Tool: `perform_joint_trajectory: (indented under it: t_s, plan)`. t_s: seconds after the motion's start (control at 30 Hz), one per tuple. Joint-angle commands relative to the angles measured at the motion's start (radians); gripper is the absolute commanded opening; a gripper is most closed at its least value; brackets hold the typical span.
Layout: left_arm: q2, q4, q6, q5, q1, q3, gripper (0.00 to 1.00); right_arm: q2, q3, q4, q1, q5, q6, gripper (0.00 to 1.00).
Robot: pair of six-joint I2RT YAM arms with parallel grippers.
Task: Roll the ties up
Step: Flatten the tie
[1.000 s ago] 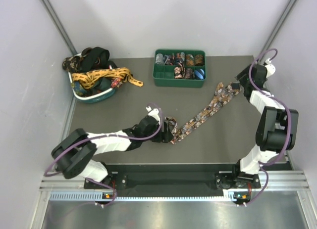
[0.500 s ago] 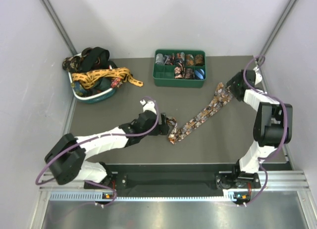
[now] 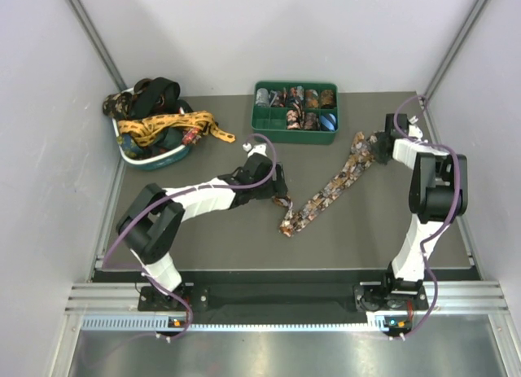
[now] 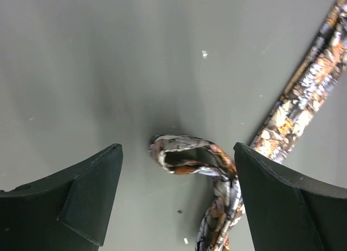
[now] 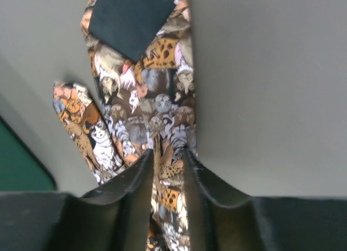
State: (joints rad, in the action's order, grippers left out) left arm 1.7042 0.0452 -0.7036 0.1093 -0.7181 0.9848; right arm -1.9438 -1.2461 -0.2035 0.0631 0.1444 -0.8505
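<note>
A long brown patterned tie (image 3: 330, 190) lies flat and diagonal on the grey table. Its narrow end curls into a small loop near my left gripper (image 3: 279, 188). In the left wrist view the curled end (image 4: 190, 159) lies on the table between the wide-open fingers (image 4: 81, 197) of the left gripper (image 4: 178, 146), untouched. My right gripper (image 3: 376, 145) is at the tie's wide end. In the right wrist view it (image 5: 168, 153) is still closing over the tie (image 5: 157, 110), a small gap left between its fingers.
A green compartment tray (image 3: 259, 133) with several small rolled ties stands at the back centre. A teal basket (image 3: 155, 160) at the back left holds a heap of loose ties, a gold-yellow one (image 3: 175, 123) draped over its rim. White walls close in both sides.
My left arm has swung farther from its base. My right gripper has moved left onto the tie's wide end.
</note>
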Motion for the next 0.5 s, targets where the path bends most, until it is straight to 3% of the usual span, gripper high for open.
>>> perform_joint_trajectory:
  t_s: [0.0, 0.1, 0.33, 0.47]
  plan:
    - [0.014, -0.007, 0.013, -0.036, -0.001, 0.049, 0.88, -0.064, -0.093, 0.007, 0.012, 0.014, -0.03, 0.22]
    - [0.025, -0.018, 0.013, -0.048, 0.003, 0.06, 0.87, -0.106, -0.134, 0.022, 0.023, 0.009, -0.028, 0.13]
    - [0.127, 0.061, 0.006, -0.096, 0.011, 0.155, 0.73, -0.089, -0.107, 0.093, 0.029, 0.007, -0.035, 0.13]
    - [0.138, 0.035, -0.042, -0.14, 0.011, 0.121, 0.71, -0.076, -0.09, 0.122, 0.029, 0.006, -0.033, 0.13]
